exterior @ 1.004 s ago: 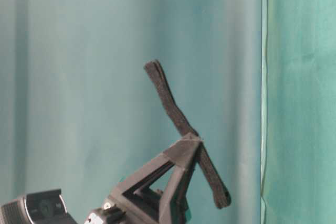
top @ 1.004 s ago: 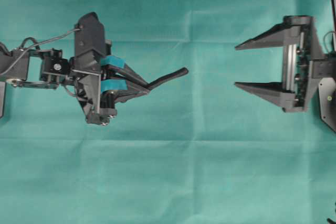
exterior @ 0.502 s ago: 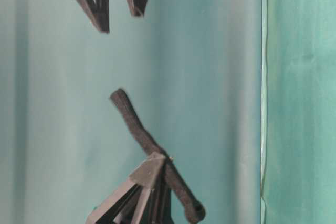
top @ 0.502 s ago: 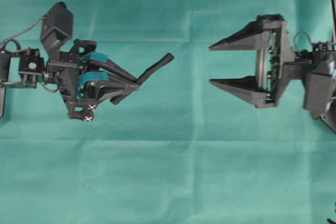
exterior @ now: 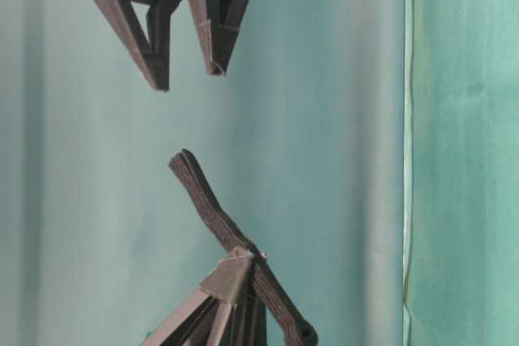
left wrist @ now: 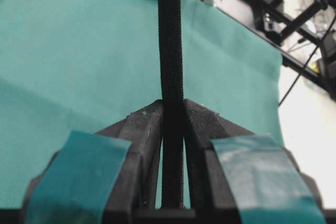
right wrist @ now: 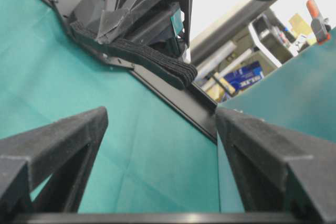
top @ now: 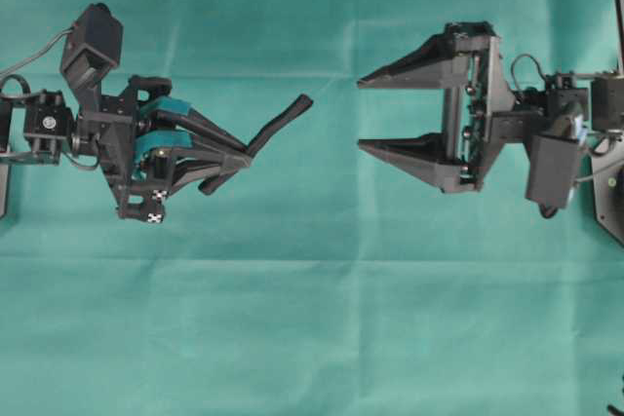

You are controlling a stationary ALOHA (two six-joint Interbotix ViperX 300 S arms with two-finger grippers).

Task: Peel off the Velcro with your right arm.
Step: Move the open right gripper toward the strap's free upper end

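Observation:
The Velcro is a thin black strip held above the teal cloth, its free end pointing up and right toward the right arm. My left gripper, with teal-padded fingers, is shut on the strip near its middle; the left wrist view shows the Velcro pinched between both fingertips. The strip rises at a slant out of the left fingers. My right gripper is open, its plain dark fingers spread wide, a short gap from the strip's free end. The Velcro lies ahead of it, beyond the fingertips.
Teal cloth covers the whole table. A black frame rail runs along the table's far edge. Shelves with boxes stand beyond it. Cables trail off the left arm.
The right gripper has moved left toward the strip, still open. The left arm has drawn back to the left and tilted, so the Velcro's free end points more steeply up.

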